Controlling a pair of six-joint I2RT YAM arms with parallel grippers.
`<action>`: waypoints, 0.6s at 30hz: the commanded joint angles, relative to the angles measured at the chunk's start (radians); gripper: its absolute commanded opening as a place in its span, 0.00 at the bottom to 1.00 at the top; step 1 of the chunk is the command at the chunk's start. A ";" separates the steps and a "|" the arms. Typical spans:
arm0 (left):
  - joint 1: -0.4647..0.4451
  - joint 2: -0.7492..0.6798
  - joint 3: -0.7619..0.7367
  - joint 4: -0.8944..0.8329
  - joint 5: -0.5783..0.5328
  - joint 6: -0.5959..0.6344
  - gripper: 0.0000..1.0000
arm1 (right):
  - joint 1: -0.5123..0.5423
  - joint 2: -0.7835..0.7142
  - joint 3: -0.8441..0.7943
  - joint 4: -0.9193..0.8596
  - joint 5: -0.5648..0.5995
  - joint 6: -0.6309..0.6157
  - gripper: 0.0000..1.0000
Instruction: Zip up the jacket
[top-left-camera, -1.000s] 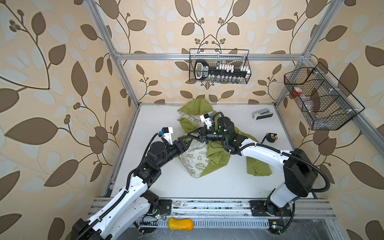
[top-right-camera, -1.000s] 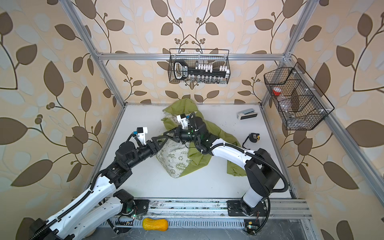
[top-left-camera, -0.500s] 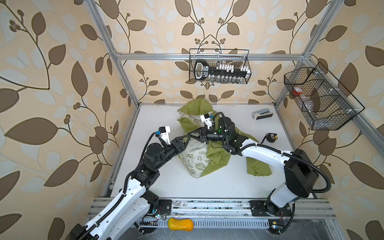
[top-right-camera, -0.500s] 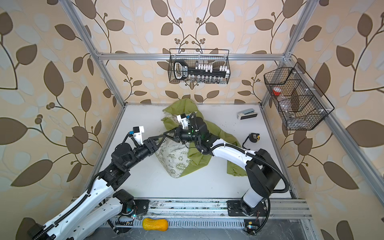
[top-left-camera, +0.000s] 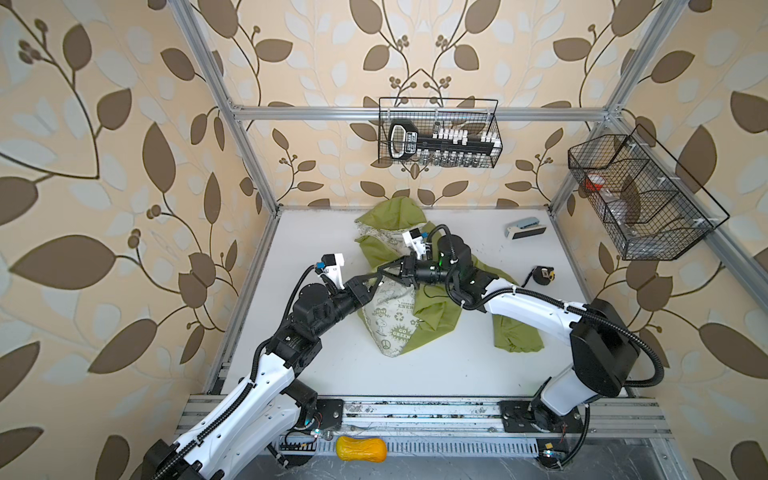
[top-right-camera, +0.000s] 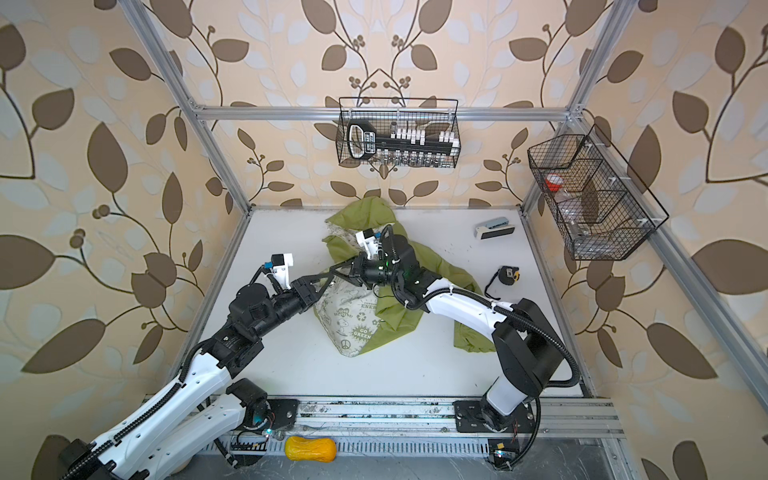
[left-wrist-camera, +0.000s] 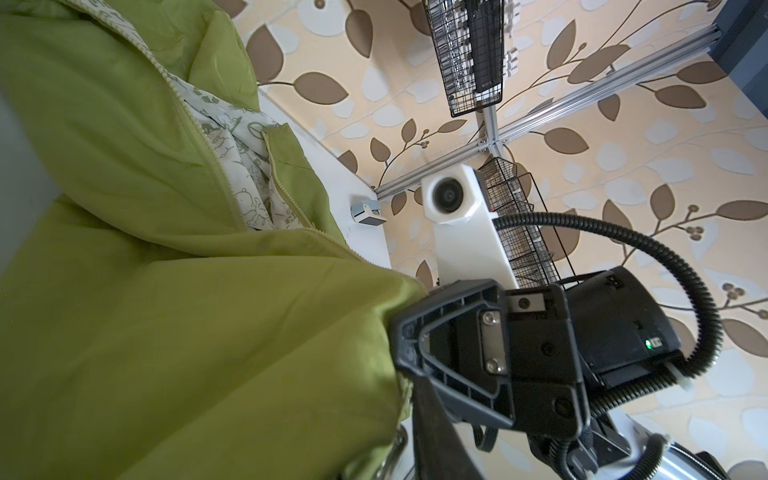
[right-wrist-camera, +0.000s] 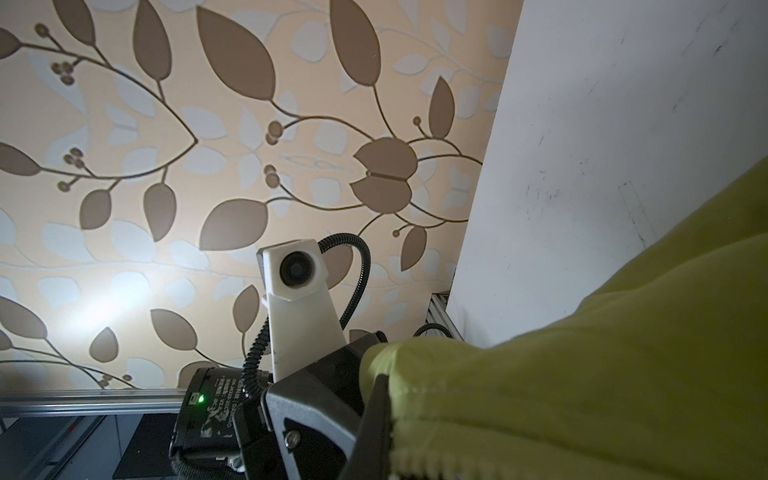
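The olive-green jacket (top-left-camera: 436, 316) lies crumpled mid-table, its white printed lining (top-left-camera: 388, 320) turned up in both top views. My right gripper (top-left-camera: 391, 272) is shut on a raised front edge of the jacket (right-wrist-camera: 582, 395), with zipper teeth running beside its finger (right-wrist-camera: 376, 415). My left gripper (top-left-camera: 376, 277) meets it tip to tip from the left. Green fabric (left-wrist-camera: 166, 332) hangs down across its jaws. Only one dark finger (left-wrist-camera: 432, 436) shows, so the gap is hidden. A small metal loop (left-wrist-camera: 395, 451) glints at the fabric's edge.
A grey stapler-like block (top-left-camera: 525, 227) and a black-and-yellow tape measure (top-left-camera: 542, 275) lie at the back right of the table. Wire baskets hang on the back wall (top-left-camera: 438, 139) and the right wall (top-left-camera: 640, 199). An orange object (top-left-camera: 360, 449) rests on the front rail.
The left gripper's jaws have narrowed around the jacket's raised edge. The right gripper has kept its hold and place.
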 joint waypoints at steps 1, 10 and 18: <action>0.015 0.001 0.040 0.023 0.045 0.025 0.24 | -0.006 -0.030 -0.017 0.001 0.000 -0.002 0.00; 0.018 0.020 0.056 0.035 0.069 0.030 0.19 | -0.005 -0.031 -0.024 -0.006 -0.001 -0.009 0.00; 0.018 0.024 0.067 0.041 0.083 0.026 0.14 | -0.006 -0.038 -0.034 -0.029 0.000 -0.031 0.00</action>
